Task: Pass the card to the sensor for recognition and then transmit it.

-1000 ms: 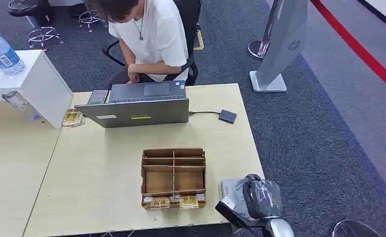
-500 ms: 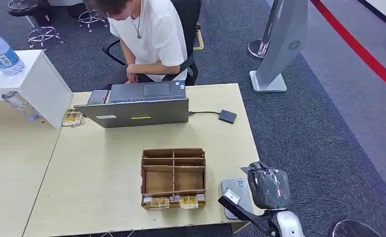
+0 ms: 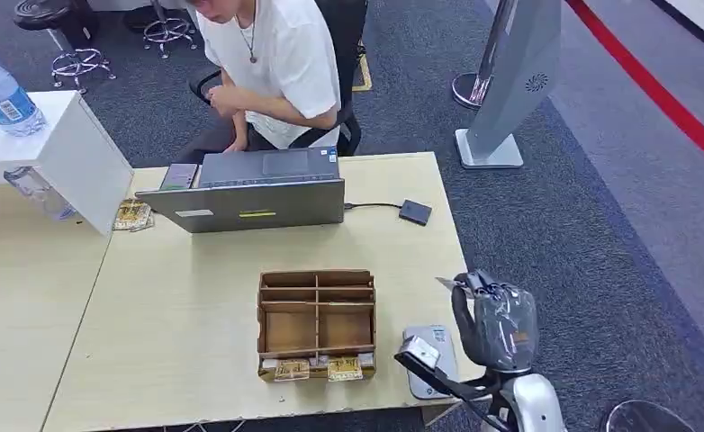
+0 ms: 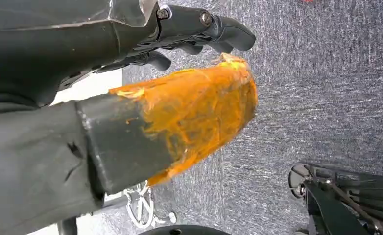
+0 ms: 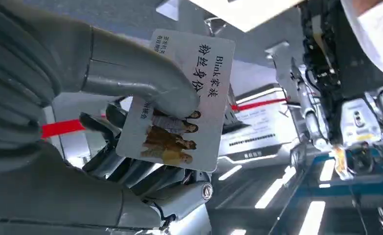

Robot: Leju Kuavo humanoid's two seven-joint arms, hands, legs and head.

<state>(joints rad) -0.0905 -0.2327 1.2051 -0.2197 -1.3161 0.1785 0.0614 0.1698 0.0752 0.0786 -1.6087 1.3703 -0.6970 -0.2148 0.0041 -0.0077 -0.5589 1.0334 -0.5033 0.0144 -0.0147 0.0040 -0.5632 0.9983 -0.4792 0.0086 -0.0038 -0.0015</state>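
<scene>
Holding the card (image 5: 177,100) flat-faced is what I'd ask of the right hand (image 3: 497,324) now: carry it up and away from the grey sensor (image 3: 429,360) at the table's (image 3: 186,306) near corner, toward the person across the table, and don't loosen the pinch. The card sits between thumb and fingers, raised above and just beyond the sensor. The left hand (image 4: 189,29) hangs low, fingers apart, holding nothing.
</scene>
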